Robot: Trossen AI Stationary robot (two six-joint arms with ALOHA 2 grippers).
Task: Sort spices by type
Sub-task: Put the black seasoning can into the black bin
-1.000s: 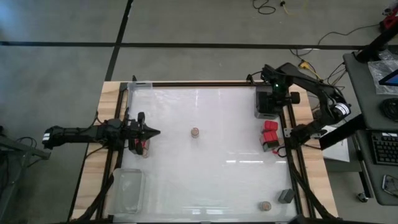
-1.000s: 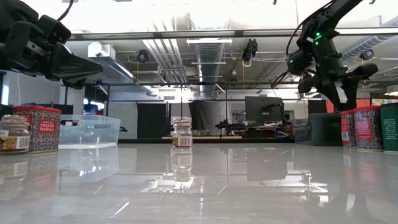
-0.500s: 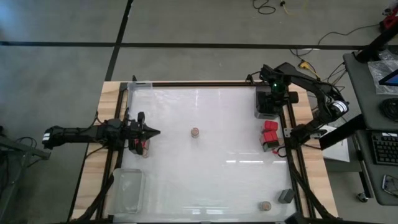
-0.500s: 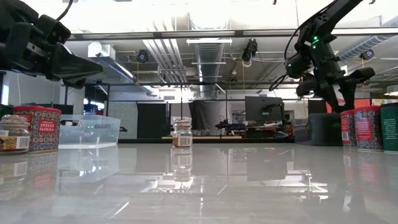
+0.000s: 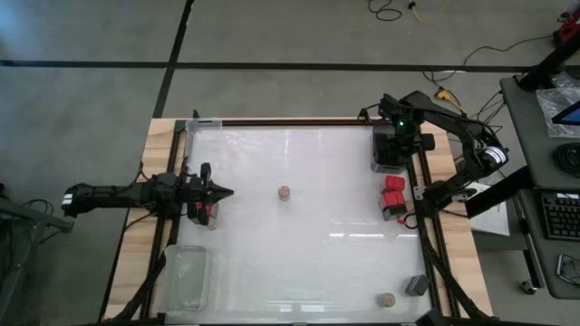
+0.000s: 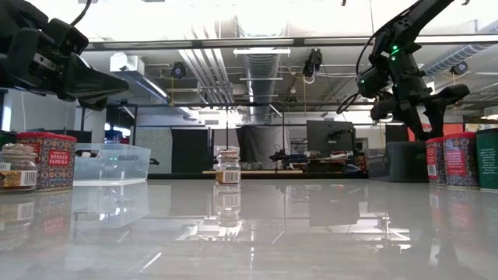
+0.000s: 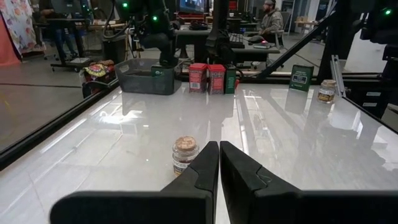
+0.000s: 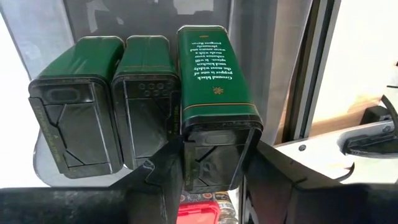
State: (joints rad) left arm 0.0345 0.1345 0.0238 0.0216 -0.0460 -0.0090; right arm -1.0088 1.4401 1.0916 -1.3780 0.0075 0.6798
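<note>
My right gripper [image 8: 214,155] is at the far right of the table [image 5: 391,152], over a grey tray [image 5: 379,166]. It is part open around the rightmost of three dark green-black tins [image 8: 214,93] that stand side by side in the tray. My left gripper [image 7: 219,163] is shut and empty above the table's left side [image 5: 225,192], pointing toward a tan-topped jar [image 5: 285,192] that stands alone mid-table. Two red tins [image 5: 392,193] and a dark tin [image 5: 397,215] stand at the right edge. A red tin and a jar [image 6: 17,167] stand under the left arm. My right gripper has the tin between its two fingers, one on each side wall just below the lid end [image 8: 214,140]. The fingers come from above and point down along the tin. The tin stands upright in line with the other two; its bottom is hidden.
A clear tray [image 5: 204,127] sits at the far left corner and another [image 5: 186,276] at the near left. A jar [image 5: 387,299] and a dark box [image 5: 416,285] stand at the near right. The middle of the table around the lone jar is open.
My right arm has kept almost still above the grey tray. My left gripper has kept still.
</note>
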